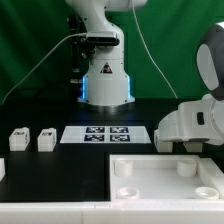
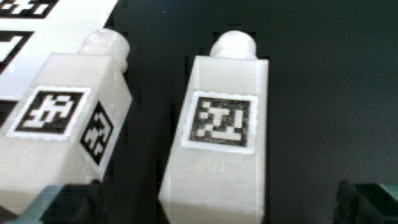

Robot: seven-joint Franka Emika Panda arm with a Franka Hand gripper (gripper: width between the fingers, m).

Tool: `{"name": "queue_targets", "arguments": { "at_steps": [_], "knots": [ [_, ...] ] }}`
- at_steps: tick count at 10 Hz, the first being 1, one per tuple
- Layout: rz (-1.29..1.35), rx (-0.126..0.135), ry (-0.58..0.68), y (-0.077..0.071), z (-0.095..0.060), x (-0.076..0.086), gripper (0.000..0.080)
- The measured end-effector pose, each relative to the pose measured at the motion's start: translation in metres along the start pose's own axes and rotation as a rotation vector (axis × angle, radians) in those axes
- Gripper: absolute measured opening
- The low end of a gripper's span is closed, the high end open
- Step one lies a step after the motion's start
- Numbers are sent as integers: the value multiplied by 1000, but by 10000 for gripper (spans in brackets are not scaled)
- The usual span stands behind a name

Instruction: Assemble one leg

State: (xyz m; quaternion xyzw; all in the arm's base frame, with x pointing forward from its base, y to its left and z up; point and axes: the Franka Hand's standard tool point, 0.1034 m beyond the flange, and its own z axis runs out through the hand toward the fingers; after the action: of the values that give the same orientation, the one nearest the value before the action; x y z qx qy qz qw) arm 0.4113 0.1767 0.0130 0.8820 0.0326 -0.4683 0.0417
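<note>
Wrist view is showing the gripper (image 2: pixel 215 200) hanging spread wide, its dark fingertips (image 2: pixel 54 207) sitting on either side of the leg (image 2: pixel 221 125) and touching nothing. That leg is lying flat on the black table (image 2: pixel 329 90), tag face up, its rounded tip pointing away from the camera. A second leg (image 2: pixel 71 112) is lying just beside it, nearly parallel, with a narrow dark gap between them, and a corner of the marker board (image 2: pixel 18 25) is peeking in beyond it. Exterior view is showing the arm (image 1: pixel 192 118) hunched low at the exterior view's right, partly hiding both of these legs, while two small tagged pieces, likely further legs, are sitting well apart from it at the exterior view's left, and the white panel (image 1: pixel 170 175) is lying in the foreground. I am judging this as the reach-and-grasp step, with nothing lifted yet. The next move is calling for a straight descent centred on the leg, then a squeeze across its narrow sides. The second leg is lying so close that the finger on that side is needing to drop cleanly into the gap, or it could land on that neighbour or nudge it.
</note>
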Motion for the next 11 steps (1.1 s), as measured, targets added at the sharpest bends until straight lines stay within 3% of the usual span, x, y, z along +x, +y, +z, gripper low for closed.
{"name": "queue_targets", "arguments": {
  "at_steps": [4,6,7,8,11],
  "knots": [
    [0,0,-9,1,3,1,649],
    [0,0,-9,1,3,1,401],
    [-1,0,-9,1,3,1,401],
    [-1,0,-9,1,3,1,295],
    [-1,0,-9,1,3,1,295]
  ]
}}
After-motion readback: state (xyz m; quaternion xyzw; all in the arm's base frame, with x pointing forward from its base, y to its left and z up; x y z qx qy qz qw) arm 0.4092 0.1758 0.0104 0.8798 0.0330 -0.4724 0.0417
